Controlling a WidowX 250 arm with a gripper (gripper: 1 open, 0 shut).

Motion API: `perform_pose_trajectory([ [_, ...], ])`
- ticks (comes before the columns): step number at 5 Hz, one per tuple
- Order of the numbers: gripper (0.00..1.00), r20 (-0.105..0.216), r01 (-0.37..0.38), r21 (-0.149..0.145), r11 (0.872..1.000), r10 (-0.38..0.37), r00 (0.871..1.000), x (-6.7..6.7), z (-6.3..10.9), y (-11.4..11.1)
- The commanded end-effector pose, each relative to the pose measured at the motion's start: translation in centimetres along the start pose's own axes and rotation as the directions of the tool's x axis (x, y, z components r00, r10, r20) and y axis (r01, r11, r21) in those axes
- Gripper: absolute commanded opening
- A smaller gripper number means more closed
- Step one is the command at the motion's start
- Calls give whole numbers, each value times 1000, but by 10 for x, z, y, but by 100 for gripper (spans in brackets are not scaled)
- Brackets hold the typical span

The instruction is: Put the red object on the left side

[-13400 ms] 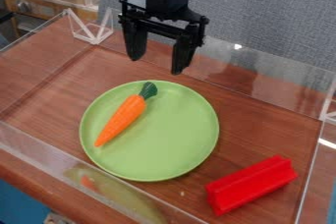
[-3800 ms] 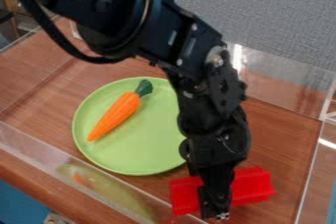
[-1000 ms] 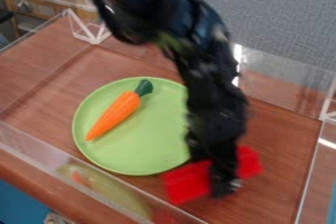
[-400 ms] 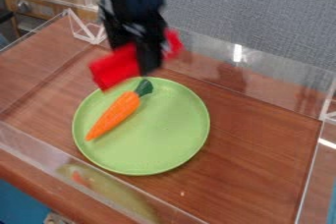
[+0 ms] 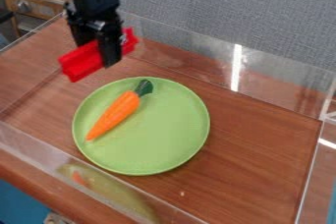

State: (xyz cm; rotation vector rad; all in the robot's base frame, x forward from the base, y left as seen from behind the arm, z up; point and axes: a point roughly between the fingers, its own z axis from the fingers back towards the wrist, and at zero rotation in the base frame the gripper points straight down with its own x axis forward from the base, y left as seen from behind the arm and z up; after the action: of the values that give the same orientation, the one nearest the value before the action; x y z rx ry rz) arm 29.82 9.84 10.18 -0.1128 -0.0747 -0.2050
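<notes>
- showing bright red all over: block [image 5: 88,61]
- glowing orange, with dark green at the top: carrot [image 5: 113,116]
- displaying plain light green: plate [image 5: 155,151]
- showing reddish brown with fine grain streaks: table [image 5: 250,140]
- wearing speckled grey: wall [image 5: 250,12]

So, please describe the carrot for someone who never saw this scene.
On the wooden table lies a round green plate. The carrot rests on its left part: orange, with a dark green top, unlike the red block held above.

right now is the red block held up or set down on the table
Held up: the red block is in the pincer, above the table beyond the plate.
</notes>
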Motion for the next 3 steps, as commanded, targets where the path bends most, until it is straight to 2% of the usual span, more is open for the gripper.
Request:
perform_pose_trajectory([
  [1,0,42,18,25,1000,-19,999,19,9,33],
  [3,0,16,66,0,998,-66,998,38,-6,65],
])
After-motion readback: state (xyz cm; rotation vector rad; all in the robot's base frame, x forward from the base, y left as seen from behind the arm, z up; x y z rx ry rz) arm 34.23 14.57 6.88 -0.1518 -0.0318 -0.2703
